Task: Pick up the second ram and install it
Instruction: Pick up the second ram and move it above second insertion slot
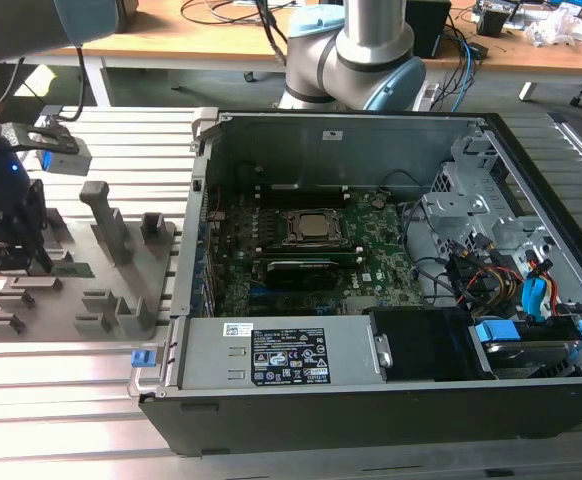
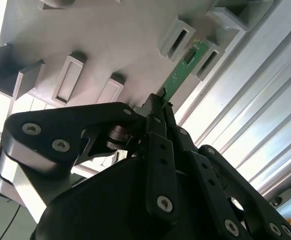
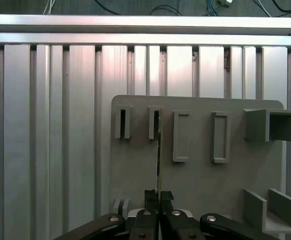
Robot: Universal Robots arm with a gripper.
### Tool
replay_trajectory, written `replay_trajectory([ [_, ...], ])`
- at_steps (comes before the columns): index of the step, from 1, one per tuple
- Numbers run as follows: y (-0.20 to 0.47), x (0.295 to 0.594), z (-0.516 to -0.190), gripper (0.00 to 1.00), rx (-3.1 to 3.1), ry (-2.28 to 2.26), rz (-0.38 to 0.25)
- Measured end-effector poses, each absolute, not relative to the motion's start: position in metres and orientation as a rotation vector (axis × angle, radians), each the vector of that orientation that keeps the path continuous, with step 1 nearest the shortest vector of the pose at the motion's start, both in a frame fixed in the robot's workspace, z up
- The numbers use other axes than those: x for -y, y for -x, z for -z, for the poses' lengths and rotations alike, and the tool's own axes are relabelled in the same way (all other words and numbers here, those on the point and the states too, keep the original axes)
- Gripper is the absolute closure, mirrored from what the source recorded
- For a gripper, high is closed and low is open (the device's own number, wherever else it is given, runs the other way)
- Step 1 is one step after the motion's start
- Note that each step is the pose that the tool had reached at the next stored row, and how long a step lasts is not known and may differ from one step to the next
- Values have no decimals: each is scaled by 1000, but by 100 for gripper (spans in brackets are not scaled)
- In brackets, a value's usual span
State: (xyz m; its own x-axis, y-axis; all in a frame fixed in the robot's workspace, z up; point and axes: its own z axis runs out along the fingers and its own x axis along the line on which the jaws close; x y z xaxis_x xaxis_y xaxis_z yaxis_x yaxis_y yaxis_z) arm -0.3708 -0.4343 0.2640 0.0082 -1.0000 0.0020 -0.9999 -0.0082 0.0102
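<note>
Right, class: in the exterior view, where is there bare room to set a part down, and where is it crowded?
Free: the slatted table on the camera's side of the fixture plate, and the strip beyond the plate. Crowded: the plate's holders, where the gripper is shut on the second ram, and the computer case, full of cables.

Second ram (image 2: pixel 183 70): thin green stick, dark chip, edge-up on fixture plate (image 2: pixel 115 45), fingers (image 2: pixel 158 137) pinching end.
</note>
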Motion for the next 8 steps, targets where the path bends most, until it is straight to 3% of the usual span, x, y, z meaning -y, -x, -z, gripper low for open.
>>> replay_trajectory([
  [8, 371, 434, -281, 86, 2206, -2224, 9],
])
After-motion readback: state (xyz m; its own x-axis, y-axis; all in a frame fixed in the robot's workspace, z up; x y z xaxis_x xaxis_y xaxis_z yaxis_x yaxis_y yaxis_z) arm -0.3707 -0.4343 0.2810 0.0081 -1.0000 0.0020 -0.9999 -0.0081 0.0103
